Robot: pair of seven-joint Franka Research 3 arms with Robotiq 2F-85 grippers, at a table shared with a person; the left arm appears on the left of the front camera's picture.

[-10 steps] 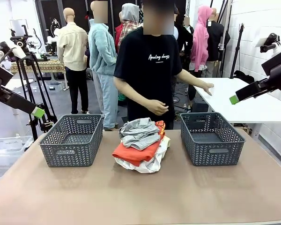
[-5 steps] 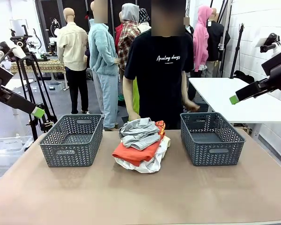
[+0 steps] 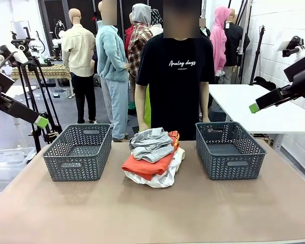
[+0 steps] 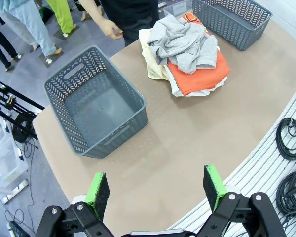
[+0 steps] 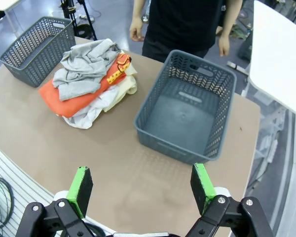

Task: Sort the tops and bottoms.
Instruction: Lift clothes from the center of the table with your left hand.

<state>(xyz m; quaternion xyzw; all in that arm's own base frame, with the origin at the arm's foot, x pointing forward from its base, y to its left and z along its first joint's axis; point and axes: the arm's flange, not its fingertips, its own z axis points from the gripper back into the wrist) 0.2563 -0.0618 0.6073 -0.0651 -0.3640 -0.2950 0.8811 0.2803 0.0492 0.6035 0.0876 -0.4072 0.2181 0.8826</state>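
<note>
On the desk, the pile of tops and bottoms lies centred near the far edge. The left gripper and right gripper, both spread and empty, look about equally far from it.

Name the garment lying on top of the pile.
The grey garment: it lies crumpled over the orange-red one, with the white one underneath both.

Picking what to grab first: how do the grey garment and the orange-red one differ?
The grey garment lies topmost; the orange-red garment lies under it. The grey garment is crumpled in loose folds; the orange-red garment lies flatter. Both rest stacked together on the table between the left basket and the right basket, neither inside one.
</note>
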